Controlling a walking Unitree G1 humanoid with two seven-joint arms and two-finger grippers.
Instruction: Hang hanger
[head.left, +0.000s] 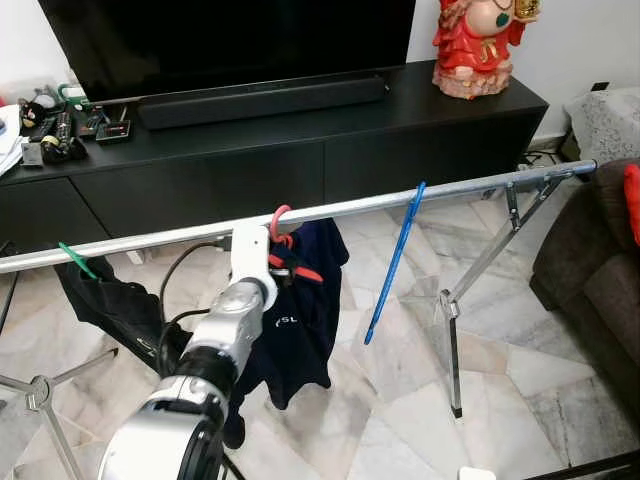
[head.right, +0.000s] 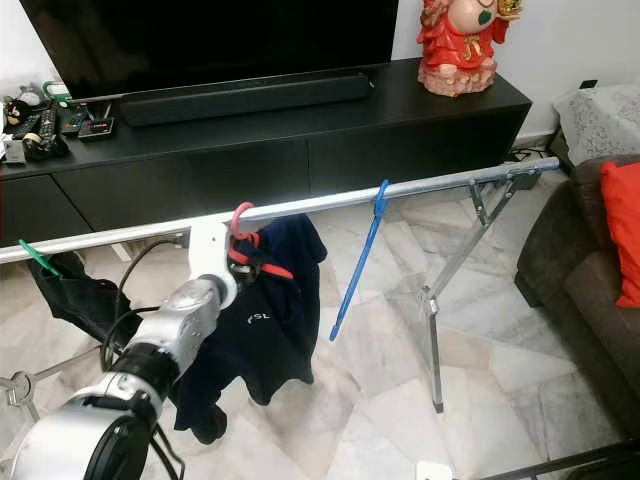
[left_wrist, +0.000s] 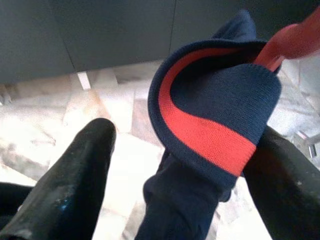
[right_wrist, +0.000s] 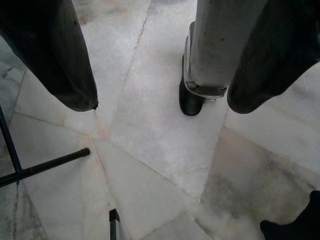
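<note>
Three hangers sit on the silver drying-rack rail (head.left: 400, 202) as I look down: a green one (head.left: 76, 260) at the left end carrying dark cloth, the red hanger (head.left: 281, 225) in the middle, and a bare blue hanger (head.left: 394, 262) to its right, tilted. My left arm is up at the rail, its left gripper (left_wrist: 185, 165) right under the red hook. On the left wrist camera the two black fingers (left_wrist: 70, 185) stand spread, with the navy shirt (head.left: 300, 320) and its red-striped collar between them; one finger touches the collar, the other stands apart, so nothing is pinched. The red hook curls over the rail and the shirt drapes below it. My right gripper (right_wrist: 160, 90) hangs low over the marble floor (right_wrist: 150, 165), fingers apart, one of the robot's legs (right_wrist: 215, 45) beside it. Behind the rail I see a black TV cabinet (head.left: 300, 150) with a soundbar (head.left: 262, 102) and a red figurine (head.left: 478, 45).
</note>
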